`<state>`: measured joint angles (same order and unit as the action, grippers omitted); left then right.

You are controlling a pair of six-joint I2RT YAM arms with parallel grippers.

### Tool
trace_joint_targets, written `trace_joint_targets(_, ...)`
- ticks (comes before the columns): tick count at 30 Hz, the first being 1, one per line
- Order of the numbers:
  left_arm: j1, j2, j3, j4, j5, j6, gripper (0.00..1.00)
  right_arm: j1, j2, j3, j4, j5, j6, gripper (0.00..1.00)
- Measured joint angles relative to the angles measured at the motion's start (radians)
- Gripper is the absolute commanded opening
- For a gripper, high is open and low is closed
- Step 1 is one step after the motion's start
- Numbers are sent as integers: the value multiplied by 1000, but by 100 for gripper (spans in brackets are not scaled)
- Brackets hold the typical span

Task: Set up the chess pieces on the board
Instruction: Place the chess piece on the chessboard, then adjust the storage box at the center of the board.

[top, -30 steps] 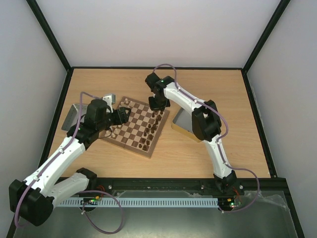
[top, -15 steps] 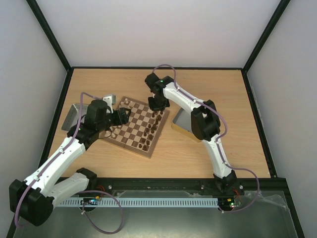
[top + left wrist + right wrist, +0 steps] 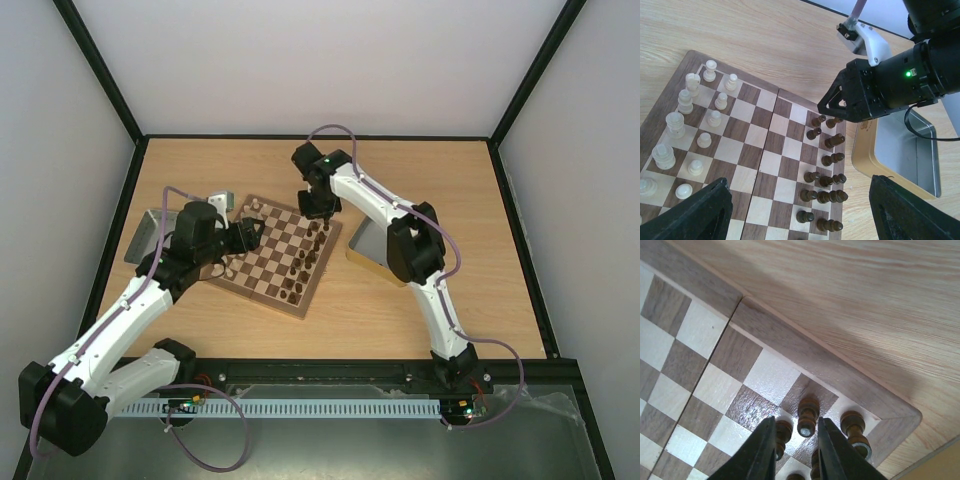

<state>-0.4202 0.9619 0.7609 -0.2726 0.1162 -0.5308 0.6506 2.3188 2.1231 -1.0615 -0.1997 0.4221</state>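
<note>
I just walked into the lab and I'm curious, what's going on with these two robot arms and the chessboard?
Two arms are setting up a chess set. The right gripper hovers at a corner of the board, jaws slightly apart around a dark piece that stands there. More dark pieces line that edge. The left gripper hangs open and empty near the pale pieces.

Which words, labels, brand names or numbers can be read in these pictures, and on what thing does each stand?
None can be read in any view.
Tin: a small dark mark on its gold rim, too blurred to read.
Board: no letters or numbers on its rim.
</note>
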Motion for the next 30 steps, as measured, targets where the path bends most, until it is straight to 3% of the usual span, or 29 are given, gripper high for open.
trace_joint_targets(6, 0, 0, 0, 0, 17, 0, 77, -12, -78, -40, 45, 53, 26, 40)
trace_joint_targets(11, 0, 15, 5, 5, 58, 0, 77, -152, -393, -386, 165, 164, 22, 61)
trace_joint_targets(16, 0, 62, 34, 12, 98, 1, 77, -301, -541, -685, 238, 283, -21, 77)
trace_joint_targets(21, 0, 109, 77, 13, 136, 3, 77, -331, -547, -826, 275, 324, -61, 80)
trace_joint_targets(30, 0, 131, 109, 13, 171, 0, 77, -356, -505, -781, 365, 369, -124, 76)
